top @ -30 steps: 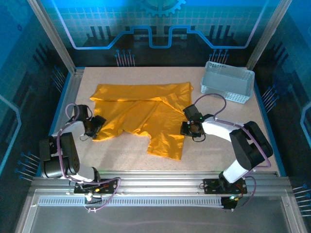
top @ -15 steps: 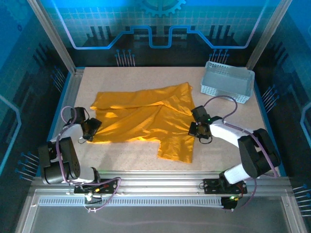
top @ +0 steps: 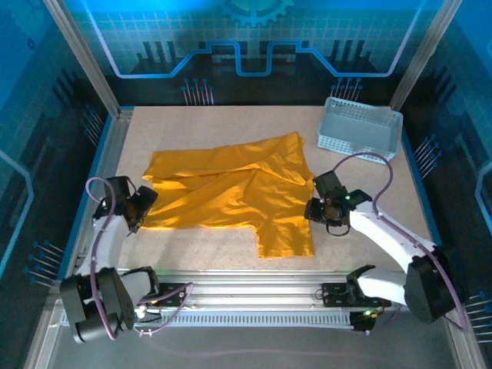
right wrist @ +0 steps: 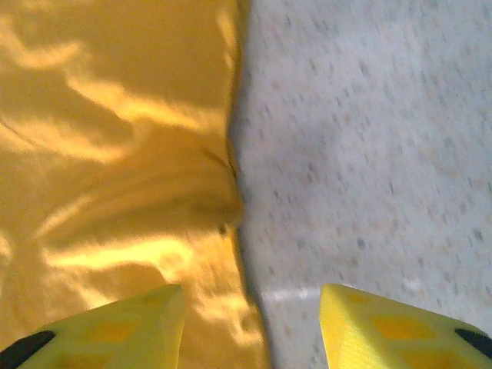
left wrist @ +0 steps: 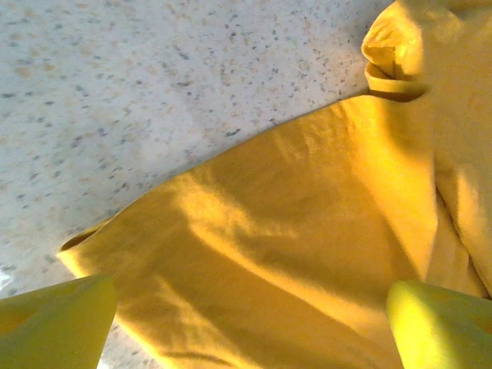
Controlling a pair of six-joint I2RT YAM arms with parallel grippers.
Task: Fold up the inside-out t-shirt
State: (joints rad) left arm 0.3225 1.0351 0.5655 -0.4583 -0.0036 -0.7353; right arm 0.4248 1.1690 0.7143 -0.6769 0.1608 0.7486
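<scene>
The t-shirt (top: 231,192) lies rumpled but mostly flat in the middle of the table (top: 215,127), with one flap reaching toward the near edge. The left gripper (top: 144,207) sits at the shirt's left edge. Its jaws are spread wide, and in the left wrist view the fabric lies loose beneath them. The right gripper (top: 315,209) sits at the shirt's right edge, jaws apart, straddling that edge and pinching nothing. A basket (top: 360,131) stands at the far right, apart from the shirt.
</scene>
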